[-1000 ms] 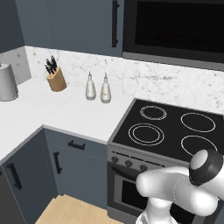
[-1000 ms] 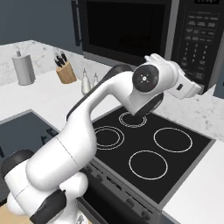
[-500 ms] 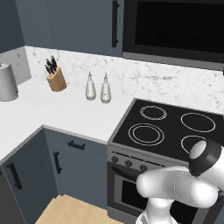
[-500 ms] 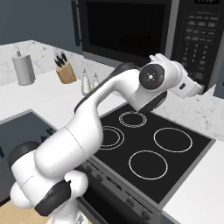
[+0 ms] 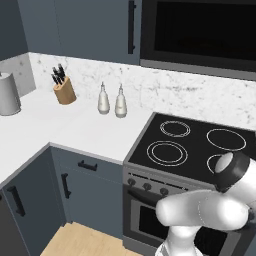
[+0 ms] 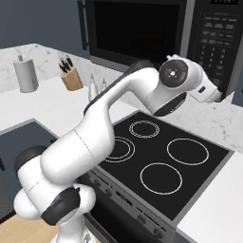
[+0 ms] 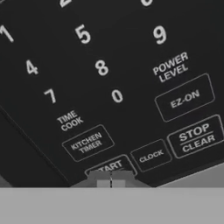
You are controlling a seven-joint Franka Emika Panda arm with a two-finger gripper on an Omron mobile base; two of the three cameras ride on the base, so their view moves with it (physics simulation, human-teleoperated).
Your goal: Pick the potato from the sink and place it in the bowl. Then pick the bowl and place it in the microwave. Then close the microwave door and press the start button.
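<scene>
While pressed together and empty, fingers [image 7: 111, 178] at START button [image 7: 109, 166], seemingly touching, microwave [image 6: 156, 35] door shut.

Black built-in microwave [image 6: 156, 35] across top of right base view, above stove. Door [image 6: 135, 31] shut, dark glass. Button panel [image 6: 217, 35] at upper right; START key [image 7: 108, 166] at bottom centre of hand view.

Knife block [image 5: 64, 91]; two bottles [image 5: 112, 101]; stove [image 5: 192, 147]
</scene>
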